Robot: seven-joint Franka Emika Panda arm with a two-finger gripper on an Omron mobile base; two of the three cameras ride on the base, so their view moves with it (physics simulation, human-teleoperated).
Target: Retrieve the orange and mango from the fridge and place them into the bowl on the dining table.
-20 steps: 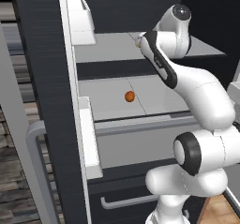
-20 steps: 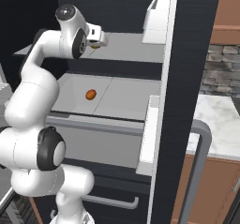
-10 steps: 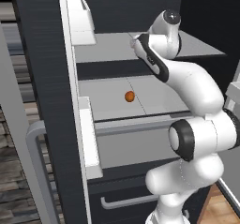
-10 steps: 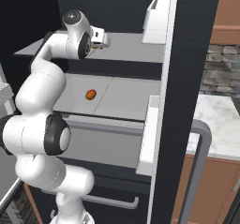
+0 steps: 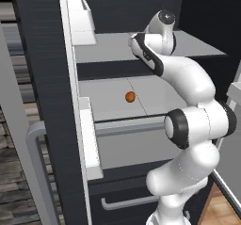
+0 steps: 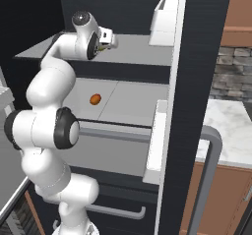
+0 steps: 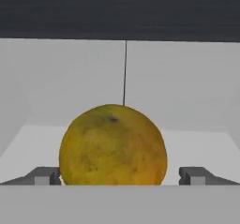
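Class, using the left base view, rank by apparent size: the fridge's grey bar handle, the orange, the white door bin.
1. Grey bar handle, though nearest the camera.
2. White door bin.
3. Orange, plainly smallest.

Off to the right in the right base view, a brown upper cabinet (image 6: 238, 13) hangs above a grey stone-tiled wall (image 6: 234, 79). Below that runs a white marble countertop (image 6: 224, 131) with faint grey veining, sitting on brown lower cabinets (image 6: 226, 199). Swing to the left base view: rough grey-brown stonework (image 5: 16, 181) fills the lower left, and a patch of warm wooden floor (image 5: 223, 210) peeks in at the bottom right corner. Light is flat and even, with no hard shadows anywhere.
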